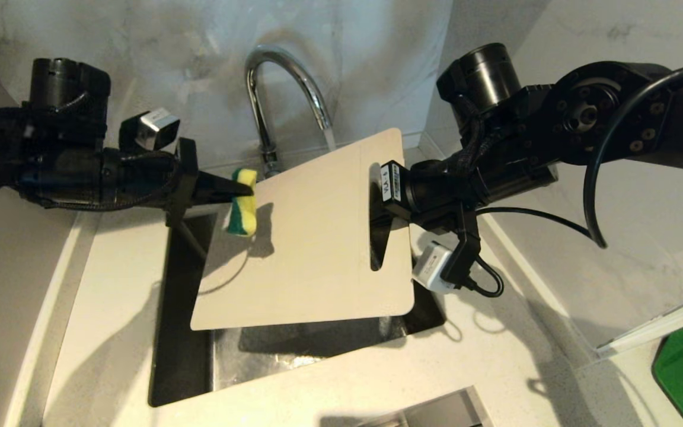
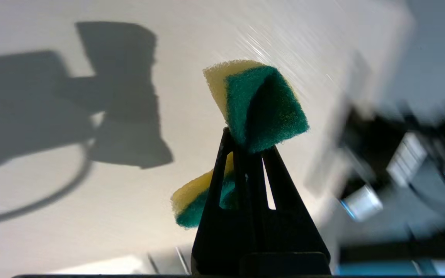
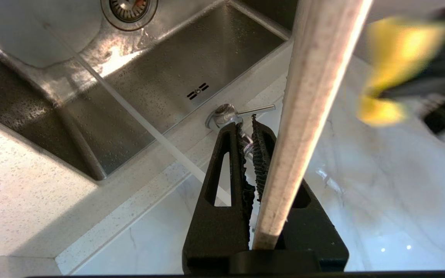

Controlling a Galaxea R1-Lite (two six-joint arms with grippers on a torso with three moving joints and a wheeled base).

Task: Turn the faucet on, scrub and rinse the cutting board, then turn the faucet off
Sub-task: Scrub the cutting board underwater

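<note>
One sink, running water inside.

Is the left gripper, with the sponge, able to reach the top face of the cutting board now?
Probably yes. The left gripper holds the sponge right at the edge of the cutting board, whose top face is bare. The right gripper grips only the slot-handle edge, on the opposite side.

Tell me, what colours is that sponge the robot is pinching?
The sponge is yellow with a green scrubbing side, clearest in the left wrist view.
</note>
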